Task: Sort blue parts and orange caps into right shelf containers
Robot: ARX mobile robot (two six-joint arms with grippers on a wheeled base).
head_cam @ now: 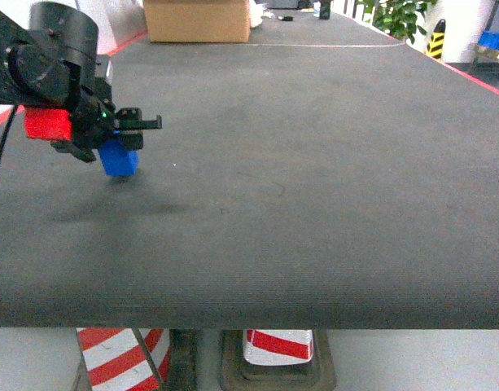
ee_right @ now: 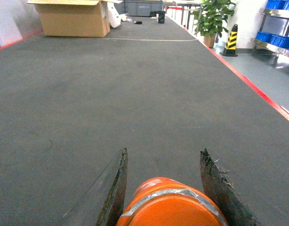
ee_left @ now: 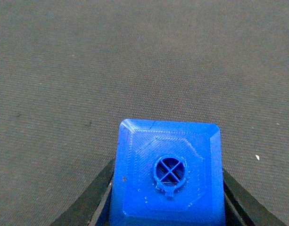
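My left gripper [head_cam: 121,140] hangs just above the dark surface at the left of the head view, shut on a bright-blue part [head_cam: 119,158]. In the left wrist view that blue part [ee_left: 169,175] fills the gap between the black fingers [ee_left: 90,200], its end face with a round crossed hole turned to the camera. My right gripper [ee_right: 164,153] does not show in the head view. In its wrist view an orange cap [ee_right: 170,205] with a silvery band sits between the two worn fingers [ee_right: 117,188], held above the surface. Blue bins [ee_right: 275,36] stand on a steel shelf far to the right.
A wide dark grey mat [head_cam: 298,179] spreads ahead, with red edge lines. A cardboard box [head_cam: 197,19] stands at its far end, a potted plant [ee_right: 214,16] and a yellow-black cone [ee_right: 231,40] at the far right. Red-white striped stands [head_cam: 119,354] sit below the near edge.
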